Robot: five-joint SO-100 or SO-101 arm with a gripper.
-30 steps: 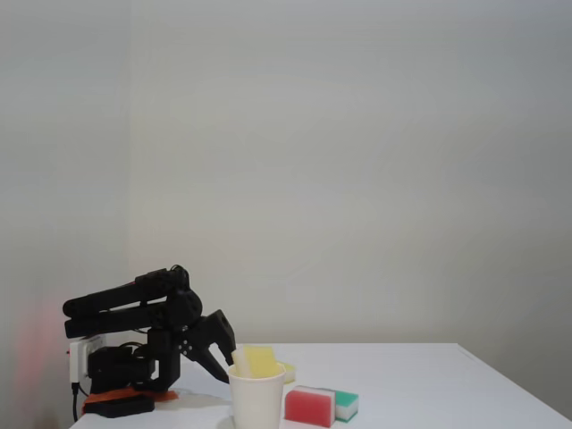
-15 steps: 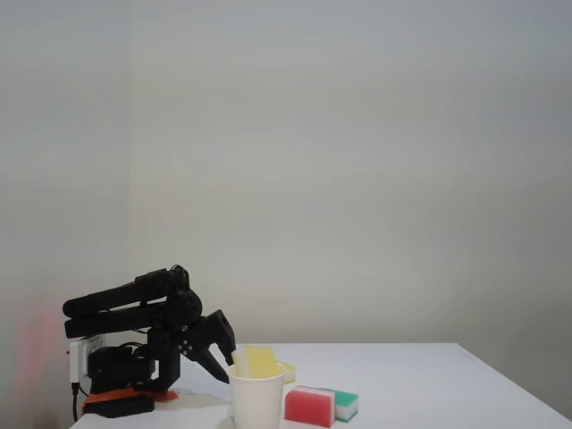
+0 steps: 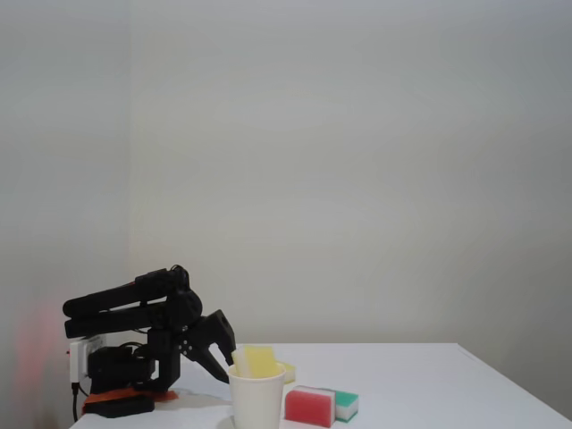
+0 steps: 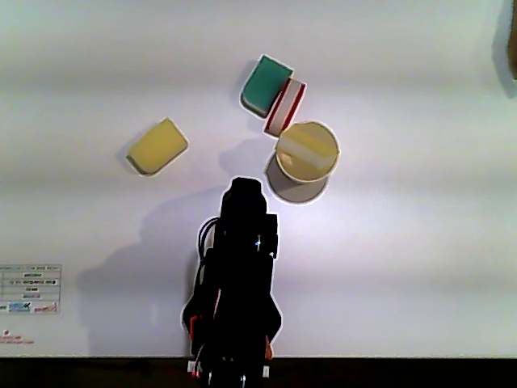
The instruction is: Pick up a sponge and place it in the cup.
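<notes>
From above, the cup (image 4: 308, 153) stands on the worktop (image 4: 420, 242) just right of the arm's (image 4: 241, 267) front end, with a sponge (image 4: 306, 146) standing in it, poking above the rim. Just beyond the cup lie two more sponges (image 4: 276, 94) side by side, touching each other. Another sponge (image 4: 157, 146) lies well to the left of the cup, apart from the rest. In the fixed view the pincer (image 3: 219, 365) points down just left of the cup (image 3: 257, 400)
</notes>
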